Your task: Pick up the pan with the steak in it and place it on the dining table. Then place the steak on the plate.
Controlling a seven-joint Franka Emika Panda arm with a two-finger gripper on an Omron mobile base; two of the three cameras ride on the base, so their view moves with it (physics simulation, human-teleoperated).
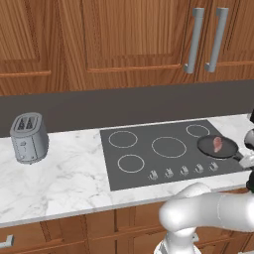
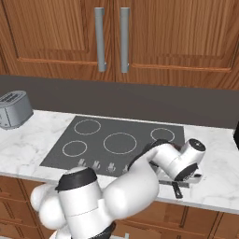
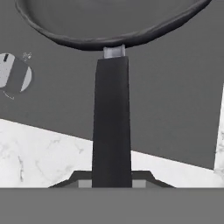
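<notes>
The black pan sits on the right front part of the cooktop, with the pinkish steak lying in it. Its long handle runs from the rim straight down between my fingertips. My gripper is shut on the handle near its free end, a finger pressed against each side. In the left base view the gripper stands at the picture's right edge beside the pan. In the right base view my arm covers most of the pan, and the gripper hangs over the counter's front edge.
A silver toaster stands on the marble counter far to the left. A row of knobs lines the cooktop's front. Wooden wall cabinets with long metal handles hang above the dark backsplash.
</notes>
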